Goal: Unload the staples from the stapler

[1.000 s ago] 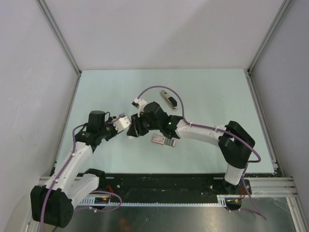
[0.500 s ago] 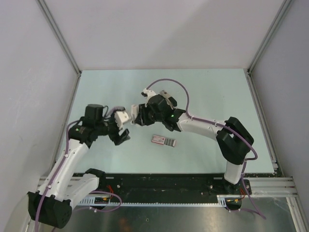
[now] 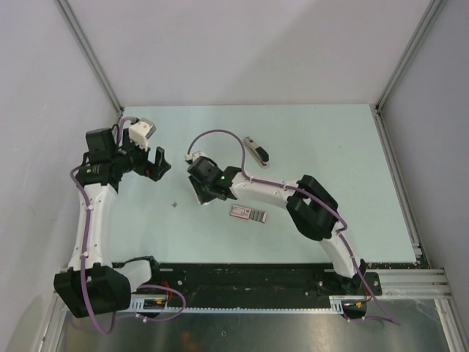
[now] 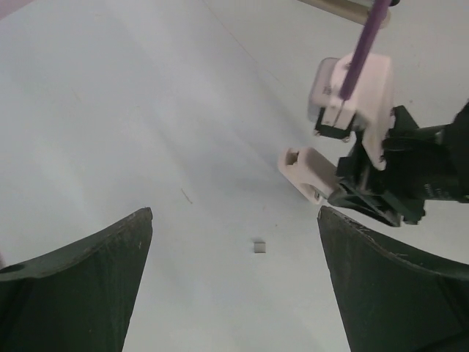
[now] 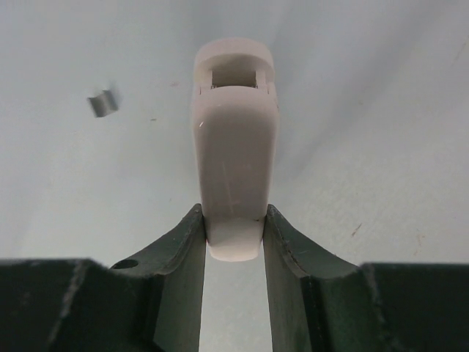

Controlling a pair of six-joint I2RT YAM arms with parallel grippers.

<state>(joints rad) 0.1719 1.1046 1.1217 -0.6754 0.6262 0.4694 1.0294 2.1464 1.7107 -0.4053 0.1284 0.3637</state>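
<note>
My left claw: my left claw (image 3: 154, 163) is up near the far left corner of the pale green table (image 3: 330, 147). Its two dark fingers (image 4: 88, 286) are spread wide apart. There is nothing between them. It touches nothing.

Staple: one tiny grey staple bit (image 3: 174, 204) lies flat on the table. It sits by itself, between my two claws. My left wrist camera sees it down on the table between my open fingers (image 4: 259, 246). My right wrist camera sees it off to the left of the stapler (image 5: 102, 103).

My right claw: my right claw (image 3: 199, 192) is near the middle of the table, low down. Its fingers (image 5: 179, 249) are squeezed in close, one on each side of the white stapler shell.

Stapler: the white stapler shell (image 5: 234, 139) sticks out past my right fingertips. Its far end has a small square hole. From my left wrist camera it pokes out of my right claw, toward the staple bit (image 4: 304, 167).

Packet: a flat pink-and-grey packet (image 3: 248, 213) lies on the table, just beside my right arm, on the near side.

Pale part: a narrow pale piece (image 3: 256, 152) with a black end lies on the table past my right arm, well apart from my claw. I cannot tell if any staples are in it.
</note>
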